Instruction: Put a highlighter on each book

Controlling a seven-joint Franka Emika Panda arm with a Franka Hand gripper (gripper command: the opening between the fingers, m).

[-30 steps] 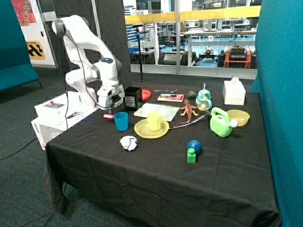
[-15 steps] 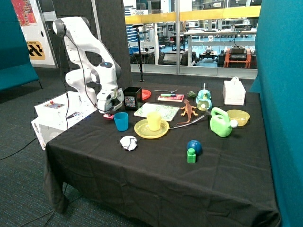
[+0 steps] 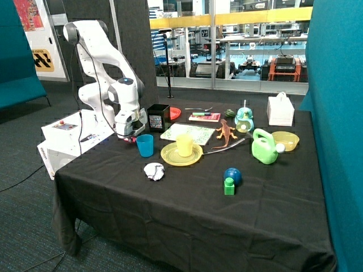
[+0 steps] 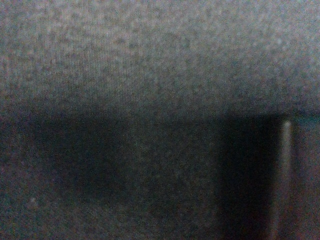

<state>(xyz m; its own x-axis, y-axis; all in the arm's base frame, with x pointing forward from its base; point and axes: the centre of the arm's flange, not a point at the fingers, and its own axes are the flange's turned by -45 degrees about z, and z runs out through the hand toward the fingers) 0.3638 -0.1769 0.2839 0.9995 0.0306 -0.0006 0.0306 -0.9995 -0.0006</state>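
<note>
Now the gripper point(image 3: 130, 136) has sunk from above the pink highlighter point(image 3: 134, 139) right onto it beside the blue cup point(image 3: 145, 145), grip state unreadable, so pickup seems imminent; red-pink book point(image 3: 205, 117) already carries one, white book point(image 3: 188, 132) bare

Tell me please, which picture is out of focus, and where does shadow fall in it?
Wrist view: only blurred black tablecloth, with a dark shadow band across its middle. Outside view: sharp; the gripper is low beside the blue cup.

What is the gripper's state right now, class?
Gripper: down at the tablecloth beside the blue cup, over a pink highlighter; open or closed cannot be told.
</note>
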